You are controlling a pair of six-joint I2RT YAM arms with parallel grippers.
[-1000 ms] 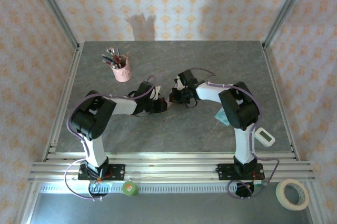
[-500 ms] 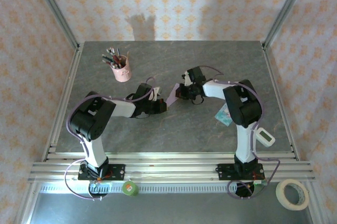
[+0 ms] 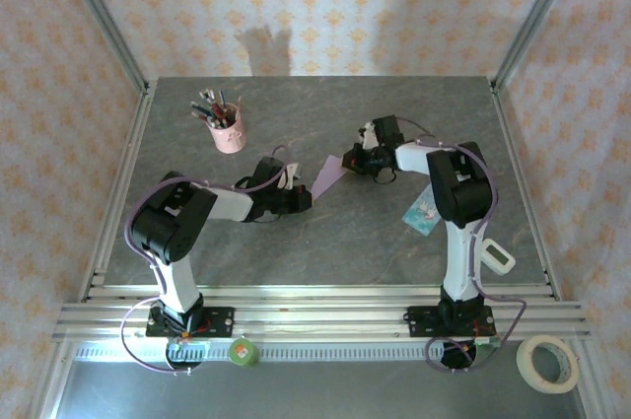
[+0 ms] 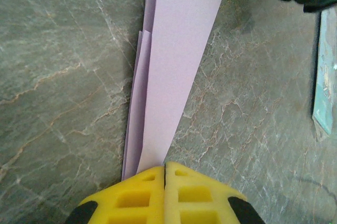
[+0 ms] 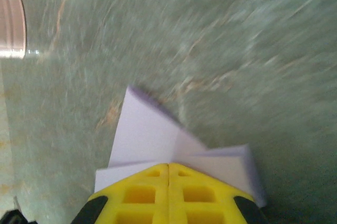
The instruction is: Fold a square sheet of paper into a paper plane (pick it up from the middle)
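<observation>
- Right gripper (image 3: pixel 363 160) has swung away from the left gripper (image 3: pixel 302 199), up and to the right across the worktop (image 3: pixel 325 242). The two were nearly nose to nose a second ago.
- Left gripper has barely shifted.
- Lilac paper plane (image 3: pixel 328 178) now lies in view between them as a long narrow strip. Before, it was mostly hidden under the two wrists.
- Left wrist view: left gripper (image 4: pixel 165 174) is pinched tight on the narrow end of the plane (image 4: pixel 174 66), and stacked layers show along its left edge.
- Right wrist view: right gripper (image 5: pixel 168 174) is shut and pressing on the wider end (image 5: pixel 152 139), where several folded flaps fan out. The frame is blurred, so the arm is likely in motion.
- Pink pen cup (image 3: pixel 229 133) and teal-and-white packet (image 3: pixel 422 212) sit well apart from the paper.
- Judgement: the stroke looks meant to press the long centre crease flat. Folding seems far along, with the wings probably left to set.
- Risk: thin paper may tear or slip at the left pinch.
</observation>
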